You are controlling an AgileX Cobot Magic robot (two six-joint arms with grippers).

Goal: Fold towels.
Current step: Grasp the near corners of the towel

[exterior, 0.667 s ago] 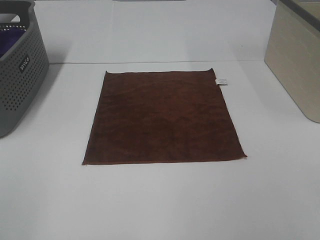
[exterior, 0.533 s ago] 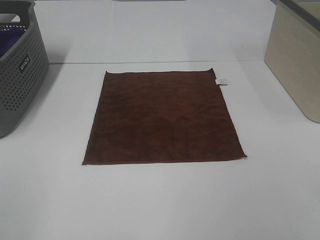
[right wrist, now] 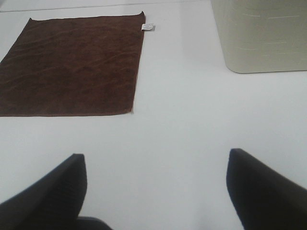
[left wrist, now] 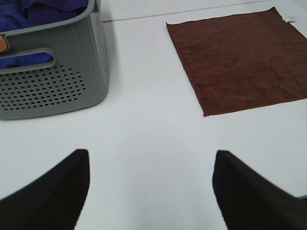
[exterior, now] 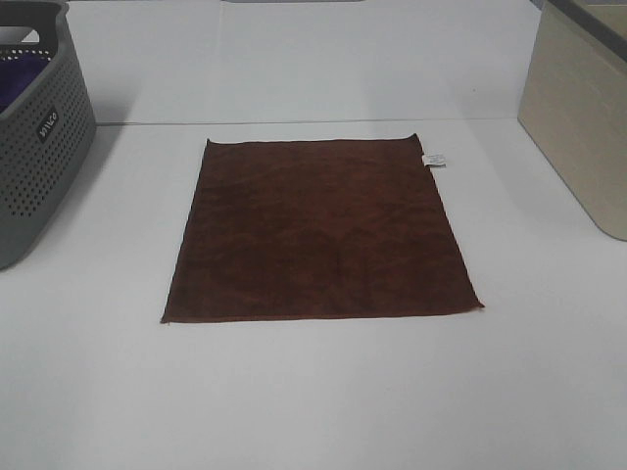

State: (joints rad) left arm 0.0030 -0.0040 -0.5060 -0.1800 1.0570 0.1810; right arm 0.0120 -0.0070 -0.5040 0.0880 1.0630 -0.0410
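Seen from the high camera, nothing has shifted since the moment before. The dark reddish-brown square plush towel (exterior: 321, 230) lies flat and fully spread in the middle of the white table (exterior: 313, 401), exactly where it was. Its small white tag (exterior: 434, 159) pokes out at the far right corner. No arm shows in this view. A grey perforated plastic basket (exterior: 39, 147) stands at the left edge, well apart from the towel, and a pale beige bin (exterior: 583, 117) stands at the right. A thin dark seam (exterior: 294, 122) crosses the tabletop just behind the towel's far edge. In the left wrist view, the left gripper (left wrist: 149, 157) is over bare table, its two dark fingers (left wrist: 48, 191) spread wide with nothing between them. The towel lies ahead of it toward the middle of the table, and the basket on its outer side holds crumpled blue-purple cloth (left wrist: 38, 9). In the right wrist view, the right gripper (right wrist: 156, 157) likewise has its jaws wide apart over bare white surface, gripping nothing. The towel lies ahead toward the middle, and the beige bin stands on the outer side.
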